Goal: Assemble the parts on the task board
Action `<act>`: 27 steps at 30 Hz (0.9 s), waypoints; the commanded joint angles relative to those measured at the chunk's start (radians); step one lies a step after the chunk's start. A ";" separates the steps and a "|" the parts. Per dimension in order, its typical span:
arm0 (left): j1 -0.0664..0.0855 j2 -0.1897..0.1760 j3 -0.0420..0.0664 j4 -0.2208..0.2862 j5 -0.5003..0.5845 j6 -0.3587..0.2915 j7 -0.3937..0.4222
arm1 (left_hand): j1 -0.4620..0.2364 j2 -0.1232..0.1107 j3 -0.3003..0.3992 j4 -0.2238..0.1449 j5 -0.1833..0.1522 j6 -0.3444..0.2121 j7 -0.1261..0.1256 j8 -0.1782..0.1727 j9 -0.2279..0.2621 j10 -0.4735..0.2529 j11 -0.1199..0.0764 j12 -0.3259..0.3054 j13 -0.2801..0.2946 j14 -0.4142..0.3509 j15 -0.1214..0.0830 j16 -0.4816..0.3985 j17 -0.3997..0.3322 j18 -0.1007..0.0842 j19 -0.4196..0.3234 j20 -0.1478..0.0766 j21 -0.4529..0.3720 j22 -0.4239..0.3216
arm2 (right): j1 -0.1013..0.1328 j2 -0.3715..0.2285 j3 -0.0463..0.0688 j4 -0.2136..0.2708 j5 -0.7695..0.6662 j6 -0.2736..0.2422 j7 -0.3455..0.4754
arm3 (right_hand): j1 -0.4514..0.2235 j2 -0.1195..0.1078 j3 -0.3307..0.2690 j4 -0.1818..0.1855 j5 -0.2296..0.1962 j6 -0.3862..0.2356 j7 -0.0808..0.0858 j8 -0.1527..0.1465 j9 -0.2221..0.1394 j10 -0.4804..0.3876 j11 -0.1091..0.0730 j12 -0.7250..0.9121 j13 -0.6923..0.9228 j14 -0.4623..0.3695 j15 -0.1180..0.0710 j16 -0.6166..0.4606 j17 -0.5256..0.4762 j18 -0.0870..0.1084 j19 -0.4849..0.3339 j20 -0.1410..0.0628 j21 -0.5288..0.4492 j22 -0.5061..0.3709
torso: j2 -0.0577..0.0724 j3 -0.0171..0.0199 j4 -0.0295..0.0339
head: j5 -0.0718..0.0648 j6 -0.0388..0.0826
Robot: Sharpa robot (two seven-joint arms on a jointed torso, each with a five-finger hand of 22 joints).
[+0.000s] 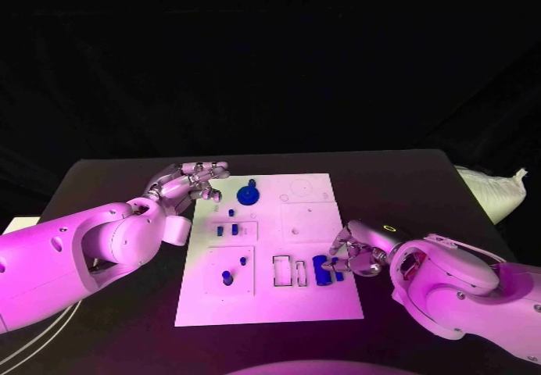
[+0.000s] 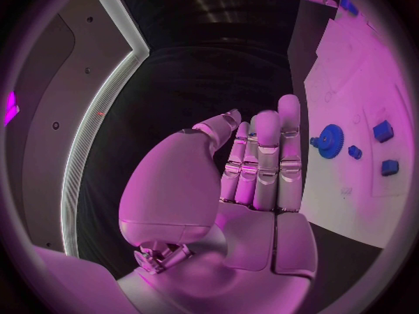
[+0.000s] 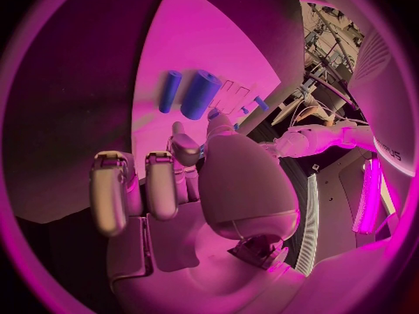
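The white task board (image 1: pixel 295 306) lies in the middle of the table. A blue gear (image 1: pixel 248 193) sits near its far left corner, also seen in the left wrist view (image 2: pixel 330 141), with small blue parts (image 1: pixel 226 229) below it. My left hand (image 1: pixel 191 183) hovers at that corner, fingers straight and holding nothing (image 2: pixel 262 167). At the board's right edge, my right hand (image 1: pixel 355 254) has its fingers curled (image 3: pixel 174 181). Its thumb and fingers hold nothing. A thick blue cylinder (image 3: pixel 199 94) and a thinner one (image 3: pixel 170 91) lie just beyond it.
More small blue parts (image 1: pixel 229 276) stand in a square recess at the board's near left. Narrow rectangular slots (image 1: pixel 288 269) lie beside the cylinders. A white bag (image 1: pixel 496 191) sits off the table's far right corner. Black table surface surrounds the board.
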 commanded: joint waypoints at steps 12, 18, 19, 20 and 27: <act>-0.001 -0.002 0.001 0.002 -0.006 0.022 0.006 | -0.008 0.007 -0.006 0.001 -0.004 -0.010 0.000 0.007 -0.002 -0.007 -0.001 0.007 0.001 -0.007 0.002 -0.004 -0.001 0.011 0.004 0.003 -0.005 -0.002 | -0.027 0.053 0.000 -0.034 -0.044 0.050 -0.033 | -0.018 0.009 -0.019 0.001 -0.010 0.009 -0.006 0.015 0.006 0.006 -0.002 0.007 0.013 0.059 0.005 0.005 0.002 -0.008 0.007 -0.003 0.006 0.135 | 0.002 0.0000 0.0037 | 0.011 -0.004; -0.001 -0.003 0.001 0.003 -0.006 0.023 0.006 | -0.007 0.007 -0.006 0.000 -0.004 -0.010 0.000 0.007 -0.002 -0.007 -0.001 0.008 0.001 -0.007 0.002 -0.004 -0.002 0.011 0.004 0.003 -0.005 -0.002 | -0.040 0.075 0.000 -0.052 -0.035 0.064 -0.039 | -0.021 0.012 -0.022 0.002 -0.011 0.009 -0.006 0.016 0.007 0.006 -0.002 0.007 0.016 0.059 0.005 0.005 0.002 -0.008 0.007 -0.003 0.005 0.135 | 0.002 -0.0005 0.0069 | 0.015 -0.007; -0.001 -0.004 0.001 0.004 -0.006 0.023 0.005 | -0.007 0.007 -0.006 0.000 -0.004 -0.010 0.000 0.007 -0.002 -0.007 -0.001 0.008 0.001 -0.007 0.002 -0.004 -0.002 0.011 0.004 0.003 -0.005 -0.002 | -0.042 0.079 0.000 -0.055 -0.034 0.067 -0.039 | -0.022 0.013 -0.022 0.001 -0.011 0.009 -0.007 0.017 0.007 0.007 -0.002 0.008 0.017 0.059 0.004 0.005 0.002 -0.008 0.007 -0.003 0.006 0.135 | 0.002 -0.0006 0.0071 | 0.016 -0.007; -0.001 -0.004 0.001 0.004 -0.006 0.023 0.005 | -0.007 0.007 -0.006 0.000 -0.004 -0.010 0.000 0.007 -0.002 -0.007 -0.001 0.008 0.001 -0.007 0.002 -0.004 -0.002 0.011 0.004 0.003 -0.005 -0.002 | -0.044 0.082 0.000 -0.057 -0.033 0.070 -0.040 | -0.022 0.014 -0.023 0.001 -0.011 0.009 -0.007 0.017 0.007 0.007 -0.002 0.008 0.018 0.059 0.004 0.006 0.003 -0.008 0.007 -0.003 0.006 0.135 | 0.002 -0.0007 0.0070 | 0.017 -0.008; -0.001 -0.007 0.001 0.004 -0.006 0.025 0.003 | -0.007 0.007 -0.006 0.000 -0.004 -0.010 0.000 0.007 -0.002 -0.007 -0.001 0.008 0.001 -0.007 0.002 -0.004 -0.002 0.011 0.004 0.003 -0.005 -0.002 | -0.055 0.100 0.000 -0.073 -0.028 0.089 -0.047 | -0.010 0.029 -0.026 -0.002 -0.013 0.029 -0.015 0.034 0.017 0.017 -0.009 0.025 0.043 0.059 0.000 0.008 0.007 -0.010 0.011 -0.006 0.010 0.141 | 0.002 -0.0010 0.0068 | 0.022 -0.011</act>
